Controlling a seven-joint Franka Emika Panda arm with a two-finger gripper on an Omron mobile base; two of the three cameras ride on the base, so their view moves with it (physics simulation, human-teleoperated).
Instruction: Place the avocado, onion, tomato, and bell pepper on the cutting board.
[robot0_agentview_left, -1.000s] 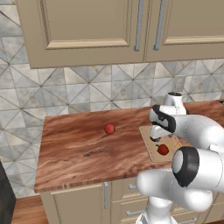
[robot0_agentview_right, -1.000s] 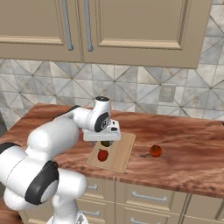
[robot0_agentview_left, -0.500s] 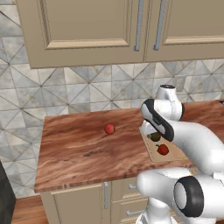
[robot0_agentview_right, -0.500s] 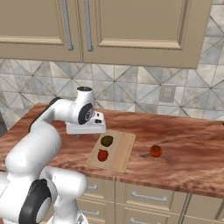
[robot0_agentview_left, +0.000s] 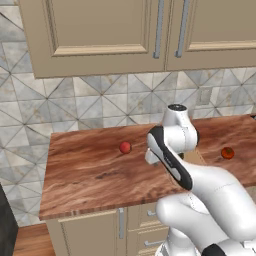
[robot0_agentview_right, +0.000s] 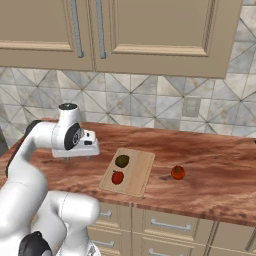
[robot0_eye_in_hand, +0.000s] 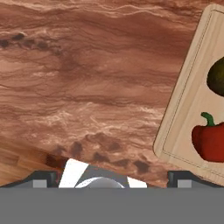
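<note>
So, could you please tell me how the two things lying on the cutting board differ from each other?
The avocado is dark olive green; the bell pepper is red. The avocado is plain and roundish, while the bell pepper carries a small green stem. The avocado lies farther from the counter's front edge than the bell pepper. Both are similar in size and rest on the cutting board.

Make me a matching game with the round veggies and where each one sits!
Things:
1. avocado
2. bell pepper
3. orange-red ball
4. red ball

Places:
A. on the counter, just right of the cutting board
B. on the board, back half
C. alone on the counter, far left of the board
D. on the board, front half

Pairs: 1-B, 2-D, 3-A, 4-C
</note>
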